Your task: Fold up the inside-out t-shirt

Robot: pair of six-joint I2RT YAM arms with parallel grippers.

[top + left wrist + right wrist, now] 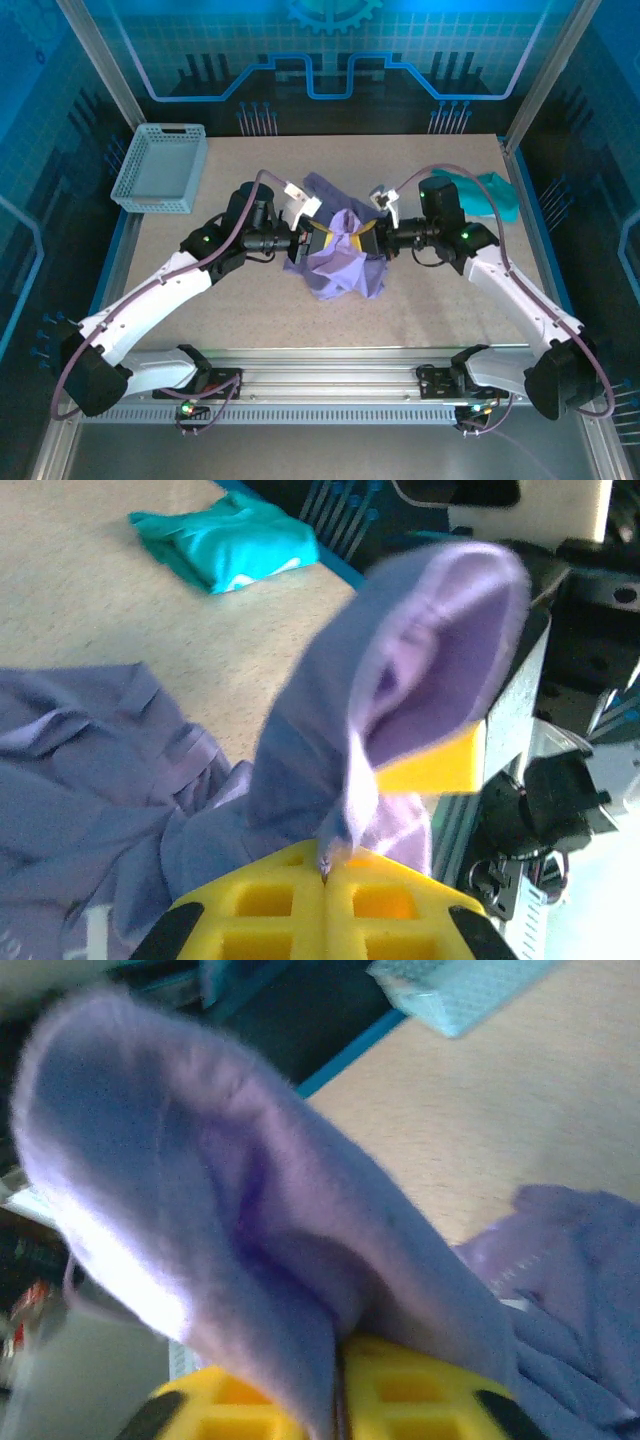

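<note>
Left tool [324, 240] is pressed together: in its wrist view the two yellow pads [270, 905] meet along a thin seam and pinch a narrow fold of the inside-out t-shirt [340, 270]. The fold rises from the seam and curls over in a rounded flap. Right tool [362, 239] faces it from the other side, the two tips close together over the middle of the desk [420, 310]. Its yellow pads [420, 1395] also stand close, with only a dark slit between them. A thick fold of the same lavender cloth runs down into that slit, but this tool is opening and letting go of the fabric.

The left tool holds part of the shirt up while the right one releases it. The rest lies below and just in front in a crumpled heap on the desk, slightly nearer the arms than the centre.

The desk is a pale, speckled tan surface. A silver rail [330, 372] along its near edge carries both arm bases. Metal posts [100, 62] frame the sides, and the back wall [200, 50] is a blue-lit panel with a line pattern. A light blue slotted basket [160, 170] sits at the far left corner, well apart from the shirt. A smaller teal garment [492, 192] lies bunched at the far right, just behind the right arm's wrist.
</note>
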